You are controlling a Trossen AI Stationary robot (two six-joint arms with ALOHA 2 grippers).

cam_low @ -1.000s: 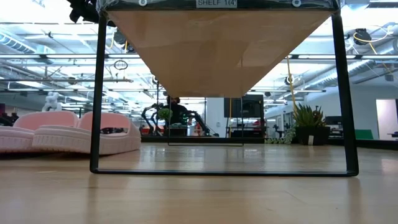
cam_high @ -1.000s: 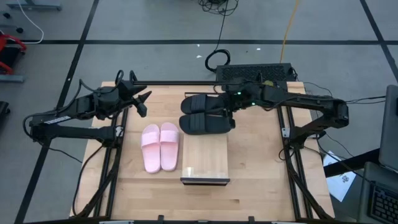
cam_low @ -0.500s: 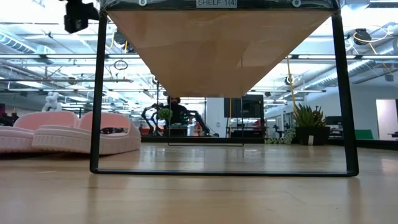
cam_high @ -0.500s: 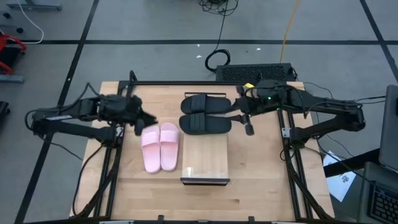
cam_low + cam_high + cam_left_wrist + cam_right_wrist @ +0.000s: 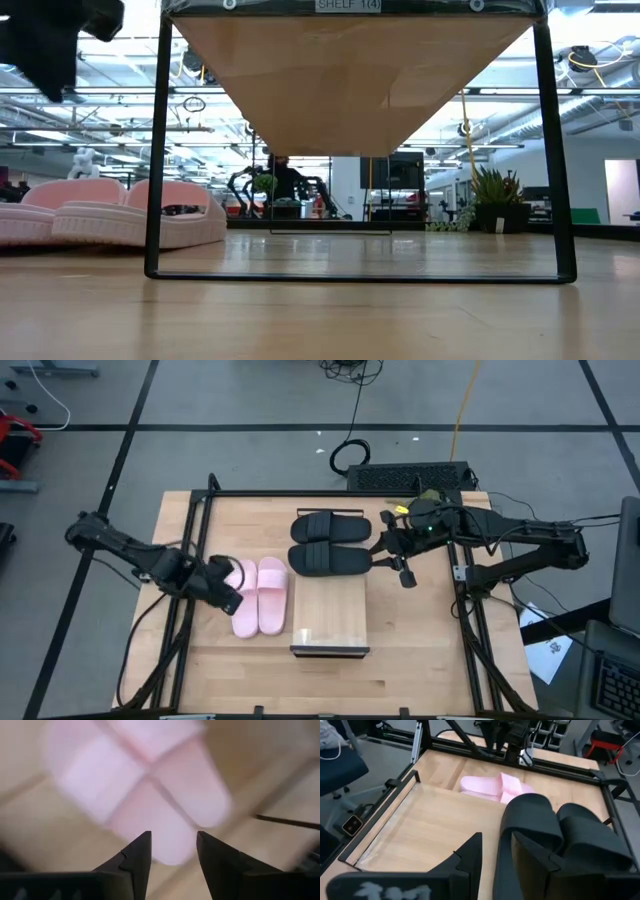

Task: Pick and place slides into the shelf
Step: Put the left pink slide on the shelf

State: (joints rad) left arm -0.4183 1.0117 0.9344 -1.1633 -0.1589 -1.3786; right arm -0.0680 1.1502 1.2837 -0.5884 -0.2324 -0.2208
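Note:
Two pale pink slides point(image 5: 258, 595) lie side by side, soles down, on the table left of the shelf point(image 5: 330, 615); they also show in the low view point(image 5: 100, 212) and, blurred, ahead in the left wrist view point(image 5: 145, 785). Two black slides point(image 5: 330, 543) lie side by side at the shelf's far end, toes to the left point(image 5: 555, 832). My left gripper point(image 5: 226, 596) hovers open at the pink pair's left edge point(image 5: 172, 852). My right gripper point(image 5: 397, 563) is open, just right of the nearer black slide's end point(image 5: 495, 855).
The shelf's dark metal frame point(image 5: 155, 150) stands close in front of the low camera, its panel overhead. A dark rail frame point(image 5: 300, 493) borders the tabletop. Bare wood lies near the table's near edge point(image 5: 240, 670) and right of the shelf point(image 5: 410, 620).
My left gripper has swung from the table's far-left part toward the near edge and down, ending beside the pink slides. My right gripper has drawn back to the right from over the black slides. The slides have stayed where they were.

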